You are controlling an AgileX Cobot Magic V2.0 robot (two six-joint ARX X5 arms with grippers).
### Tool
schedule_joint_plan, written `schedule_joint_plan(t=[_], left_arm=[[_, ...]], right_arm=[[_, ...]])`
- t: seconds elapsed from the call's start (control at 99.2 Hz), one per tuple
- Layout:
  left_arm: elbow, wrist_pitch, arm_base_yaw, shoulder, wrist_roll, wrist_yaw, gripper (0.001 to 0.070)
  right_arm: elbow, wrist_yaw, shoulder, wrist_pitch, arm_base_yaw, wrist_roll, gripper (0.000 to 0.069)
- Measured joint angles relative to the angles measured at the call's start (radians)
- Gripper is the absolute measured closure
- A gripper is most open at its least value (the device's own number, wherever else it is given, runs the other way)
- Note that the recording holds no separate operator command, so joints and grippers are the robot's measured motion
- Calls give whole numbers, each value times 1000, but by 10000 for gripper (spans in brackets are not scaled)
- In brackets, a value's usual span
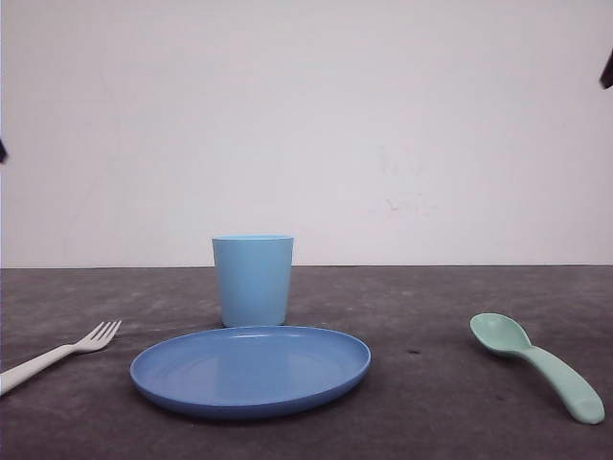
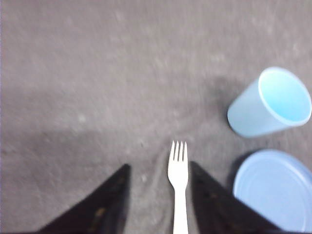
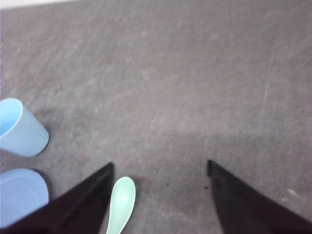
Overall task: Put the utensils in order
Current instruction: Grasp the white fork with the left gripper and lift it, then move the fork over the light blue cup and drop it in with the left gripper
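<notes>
Lying flat on the dark grey table [image 1: 431, 402], the white fork [image 1: 59, 356] sits at the left of the front view, its four tines pointing past the blue plate's left side toward the back of the table and its handle running off the left edge. The plate rests at the middle of the table, near the front, and the light blue cup [image 1: 252, 279] stands upright just behind it. The mint-green spoon [image 1: 536, 365] lies well to the right of the plate, bowl facing up and turned toward the plate, handle angled toward the near right corner. Neither utensil touches the plate or the cup.

In the left wrist view, the left gripper [image 2: 160, 187] hangs above the table with its jaws spread wide, and the fork lies between the two dark fingers [image 2: 105, 202] without being touched by either, tines pointing away from the wrist. The cup and part of the plate show off to one side.

In the right wrist view, the right gripper [image 3: 160, 187] is likewise spread wide above the table. The spoon lies just inside one of its fingers [image 3: 85, 202], bowl pointing away from the wrist; whether it touches that finger cannot be told. The cup and the plate's edge appear beyond that finger.
</notes>
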Motion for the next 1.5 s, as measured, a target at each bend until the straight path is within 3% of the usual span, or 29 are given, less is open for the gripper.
schedule_joint_plan(t=[0.303, 0.605, 0.888, 0.948, 1.059, 1.12, 1.382, 1.503], left_arm=[[0, -22, -156, 202, -6, -6, 421], [0, 46, -280, 410, -8, -118, 421], [0, 114, -319, 525, -8, -185, 422], [3, 123, -320, 533, -8, -188, 461], [7, 137, -319, 547, -8, -197, 620], [9, 137, -319, 547, -12, -200, 665], [52, 116, -328, 536, -24, -184, 674], [94, 224, -341, 444, -29, -183, 674]], right_arm=[[1, -10, 14, 0, 22, 0, 246], [1, -10, 15, 0, 22, -1, 246], [1, -10, 15, 0, 22, -1, 246], [1, -10, 15, 0, 22, -1, 246], [3, -10, 15, 0, 22, -1, 246], [3, -10, 15, 0, 22, -1, 246], [3, -10, 15, 1, 22, -2, 246], [3, -10, 15, 0, 22, -2, 246]])
